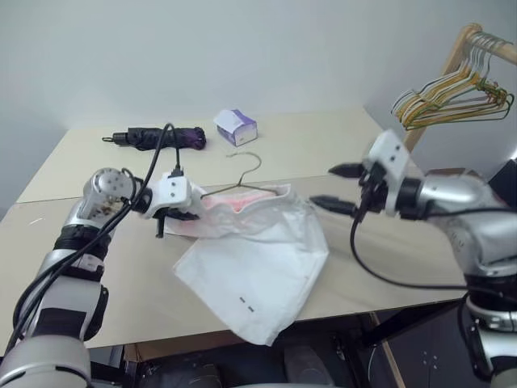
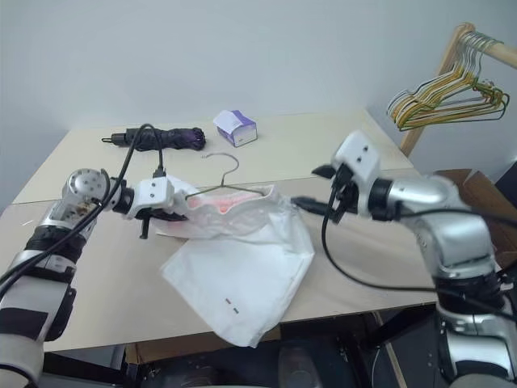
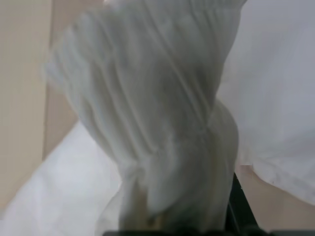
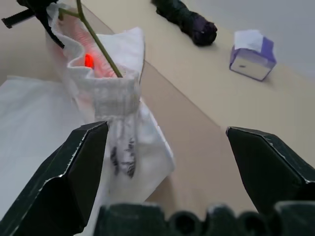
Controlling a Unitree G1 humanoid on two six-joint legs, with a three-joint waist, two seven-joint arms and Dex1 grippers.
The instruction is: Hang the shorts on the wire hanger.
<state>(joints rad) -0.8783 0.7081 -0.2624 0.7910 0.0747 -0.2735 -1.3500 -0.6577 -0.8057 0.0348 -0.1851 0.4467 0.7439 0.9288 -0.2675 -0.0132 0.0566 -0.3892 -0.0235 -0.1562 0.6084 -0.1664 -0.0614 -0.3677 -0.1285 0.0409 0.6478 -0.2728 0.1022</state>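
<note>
Holding the shorts [image 1: 258,267] by the gathered waistband, the left gripper [image 1: 174,212] is clamped tight on the cloth at the waist's left end. The waist is lifted; the legs drape down onto the worktop [image 1: 97,275], the lower hem hanging past its front edge. The wire hanger [image 1: 242,179] sits inside the waistband, hook sticking up behind it. The right gripper [image 1: 339,187] hangs in the air just right of the waistband, fingers spread wide, gripping nothing.

Head views add the folded dark umbrella [image 1: 161,138] and the small purple-white box [image 1: 236,126] at the back, well apart from the shorts, plus the bunch of coloured hangers [image 1: 452,97] on a rail at right.

Right wrist view adds a red glow on the cloth inside the waist and the hanger wire entering it. Left wrist view: bunched waistband pleats right at the fingers, close up.
</note>
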